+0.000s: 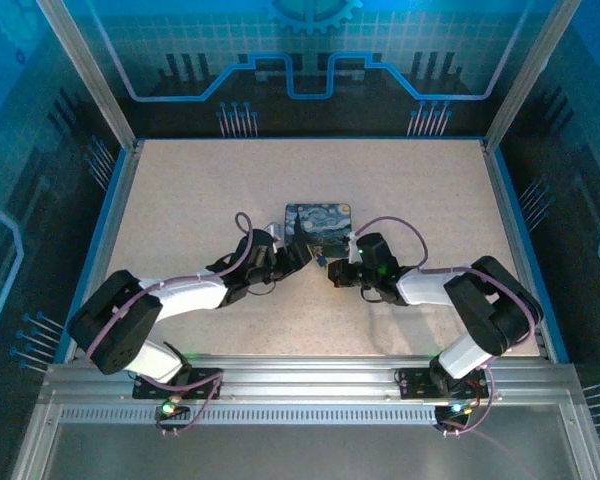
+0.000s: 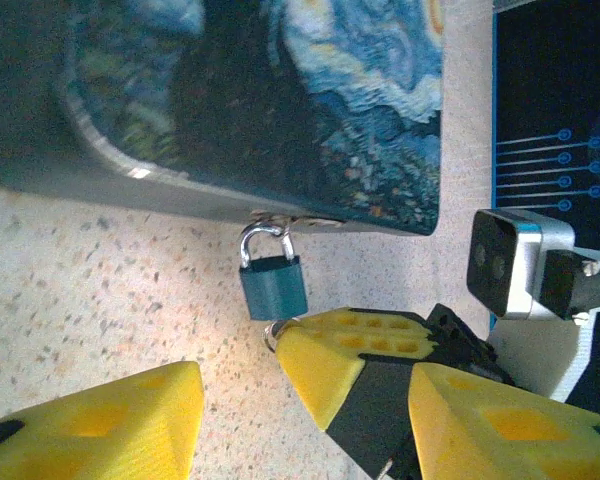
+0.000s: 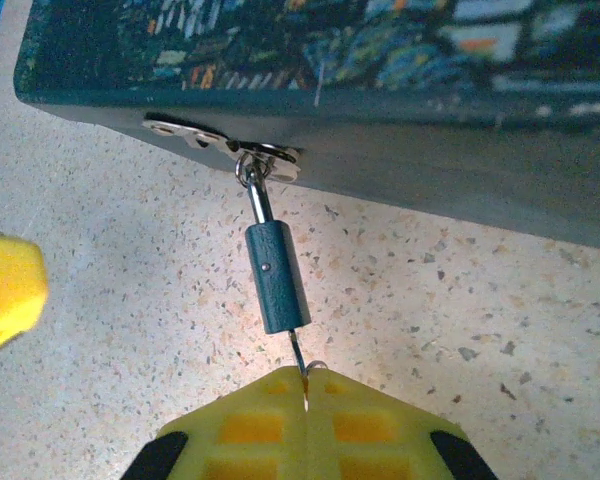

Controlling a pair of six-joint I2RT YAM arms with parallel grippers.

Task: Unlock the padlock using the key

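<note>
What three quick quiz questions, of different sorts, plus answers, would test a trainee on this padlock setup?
1. True or false: the padlock lies loose, away from the tin.
2. Which fingers pinch the key? A: right gripper; B: left gripper; C: neither.
3. Fill in: the left gripper's fingers stand ___.
Key: 1 false, it hangs from the tin's hasp; 2 A; 3 open.

We record 1 speckled beige table (image 1: 180,200) with raised blue edging. 1 painted tin (image 1: 318,225) sits flat on it near centre. A padlock (image 2: 273,285) hangs from the tin's hasp (image 3: 220,140), low over the surface; contact unconfirmed.
</note>
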